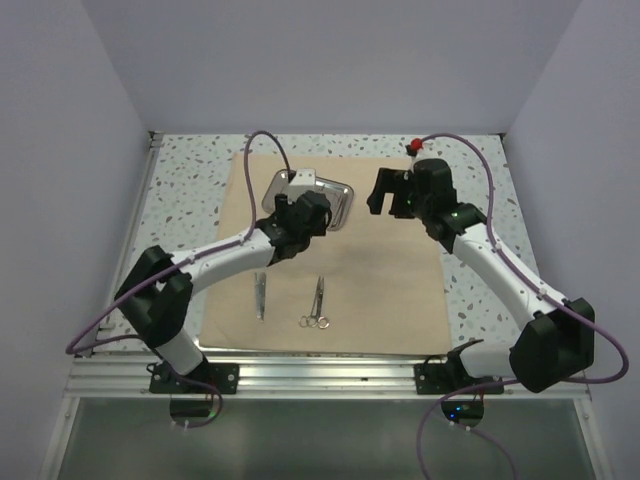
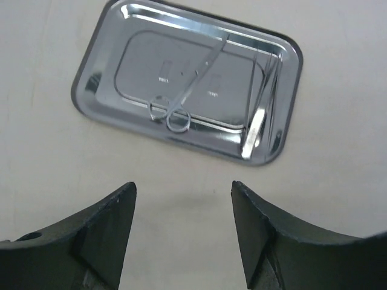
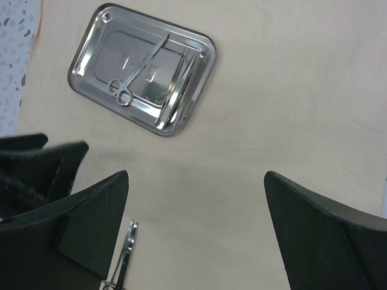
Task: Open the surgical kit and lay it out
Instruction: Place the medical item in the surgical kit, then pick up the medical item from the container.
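As it hangs, left gripper [image 2: 184,188] parted, empty

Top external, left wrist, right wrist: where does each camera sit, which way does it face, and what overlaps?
Top external: above and behind the bases, looking down on the cloth, tray, left arm and right arm.
Left wrist: on the left arm, facing down at the tray; left gripper along the bottom, jaws open.
Right wrist: on the right arm, facing down at the cloth, tray upper left; right gripper along the bottom, jaws open.
Shared: both wrist views show the tray holding scissors.
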You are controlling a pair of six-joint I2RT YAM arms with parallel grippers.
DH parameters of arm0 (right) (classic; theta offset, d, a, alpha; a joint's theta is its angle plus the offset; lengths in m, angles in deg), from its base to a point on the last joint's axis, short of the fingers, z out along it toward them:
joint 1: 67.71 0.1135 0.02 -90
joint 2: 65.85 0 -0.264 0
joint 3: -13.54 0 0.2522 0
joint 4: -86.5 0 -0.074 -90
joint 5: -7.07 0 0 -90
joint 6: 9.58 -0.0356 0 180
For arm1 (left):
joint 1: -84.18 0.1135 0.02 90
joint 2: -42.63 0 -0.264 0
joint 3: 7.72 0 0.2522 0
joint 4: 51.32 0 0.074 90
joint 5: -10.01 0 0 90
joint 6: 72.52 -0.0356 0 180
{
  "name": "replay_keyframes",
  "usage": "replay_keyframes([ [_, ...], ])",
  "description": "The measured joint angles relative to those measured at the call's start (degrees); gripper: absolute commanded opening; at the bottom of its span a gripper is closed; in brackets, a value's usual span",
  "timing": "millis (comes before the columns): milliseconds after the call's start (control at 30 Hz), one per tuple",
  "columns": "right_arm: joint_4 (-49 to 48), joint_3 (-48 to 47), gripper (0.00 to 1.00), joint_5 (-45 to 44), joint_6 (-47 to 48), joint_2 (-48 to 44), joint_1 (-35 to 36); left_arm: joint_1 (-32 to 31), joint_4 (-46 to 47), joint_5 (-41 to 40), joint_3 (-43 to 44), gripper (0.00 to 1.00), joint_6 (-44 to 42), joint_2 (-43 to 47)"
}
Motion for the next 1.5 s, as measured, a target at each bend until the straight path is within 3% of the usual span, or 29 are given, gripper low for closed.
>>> replay_keyframes([
  [167, 0.02, 0.0, 0.98, 0.0, 0.35, 0.13, -0.31, 8.59, 4.92, 6.14, 11.98, 0.64, -11.87, -13.46],
  [467, 0.02, 0.0, 0.98, 0.0, 0.68, 0.07, -1.4, 14.78, 5.42, 17.11, 27.85, 0.6, -21.99, -32.98],
  [700, 0.0, 0.0, 0.98, 0.0, 0.85, 0.09, -1.6, 18.69, 6.23, 24.15, 32.68, 0.6, -24.72, -37.2],
  [967, -0.09, 0.0, 0.98, 0.0, 1.05, 1.81, -1.79, 18.99, 6.23, 29.75, 44.98, 0.59, -26.45, -45.03],
  [1500, -0.37, 0.0, 0.98, 0.04, 1.05, 4.72, -2.25, 18.91, 5.22, 29.53, 45.35, 0.43, -29.64, -46.21],
])
